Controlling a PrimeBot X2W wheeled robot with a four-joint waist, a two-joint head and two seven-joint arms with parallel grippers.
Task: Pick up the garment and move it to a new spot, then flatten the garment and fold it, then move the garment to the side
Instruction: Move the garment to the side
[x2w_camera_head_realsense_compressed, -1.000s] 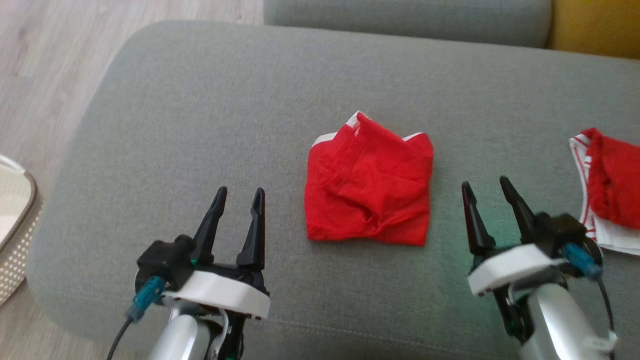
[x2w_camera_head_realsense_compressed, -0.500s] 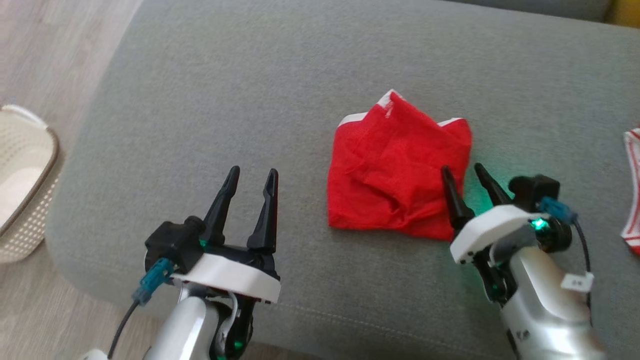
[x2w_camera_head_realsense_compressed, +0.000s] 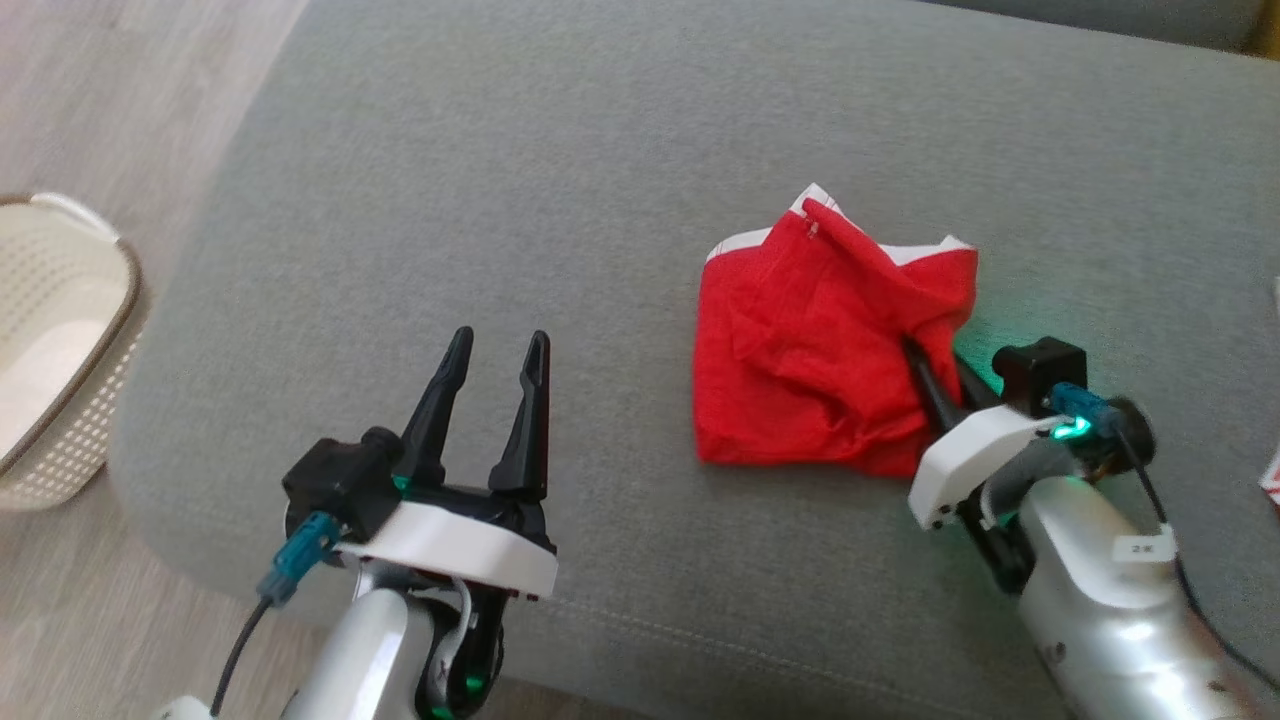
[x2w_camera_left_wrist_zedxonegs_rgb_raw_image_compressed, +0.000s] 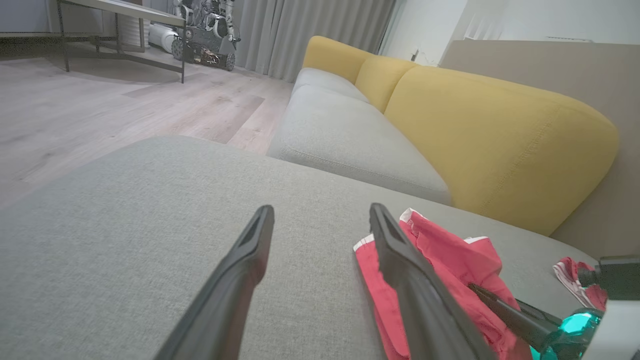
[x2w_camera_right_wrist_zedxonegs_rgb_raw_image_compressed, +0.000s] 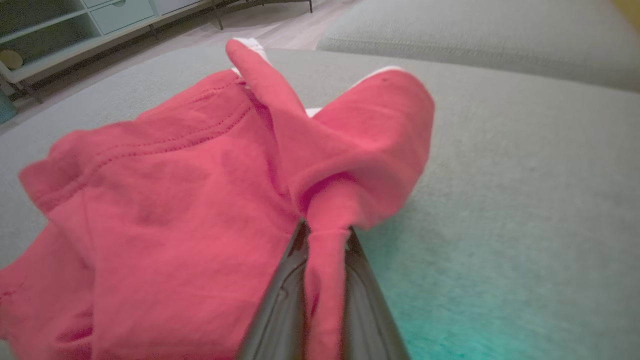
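Observation:
The garment (x2w_camera_head_realsense_compressed: 810, 350) is a folded red cloth with white trim, lying on the grey sofa cushion (x2w_camera_head_realsense_compressed: 560, 180). My right gripper (x2w_camera_head_realsense_compressed: 925, 358) is shut on its right edge, the two fingers pinching a pleat of red fabric (x2w_camera_right_wrist_zedxonegs_rgb_raw_image_compressed: 325, 250) in the right wrist view. The cloth bunches up around that pinch. My left gripper (x2w_camera_head_realsense_compressed: 495, 345) stands open over bare cushion to the left of the garment, nothing between its fingers (x2w_camera_left_wrist_zedxonegs_rgb_raw_image_compressed: 395, 245). In the left wrist view the garment (x2w_camera_left_wrist_zedxonegs_rgb_raw_image_compressed: 450, 260) lies just right of the left fingers.
A cream perforated basket (x2w_camera_head_realsense_compressed: 60, 340) stands on the wooden floor at the left. A second red-and-white cloth (x2w_camera_left_wrist_zedxonegs_rgb_raw_image_compressed: 575, 280) lies further right on the cushion. Yellow backrests (x2w_camera_left_wrist_zedxonegs_rgb_raw_image_compressed: 500, 135) rise behind the sofa seat. The cushion's front edge runs under both arms.
My right gripper moved onto the garment's right edge and closed on a fold of it. The camera shifted left and down. The left gripper stayed open.

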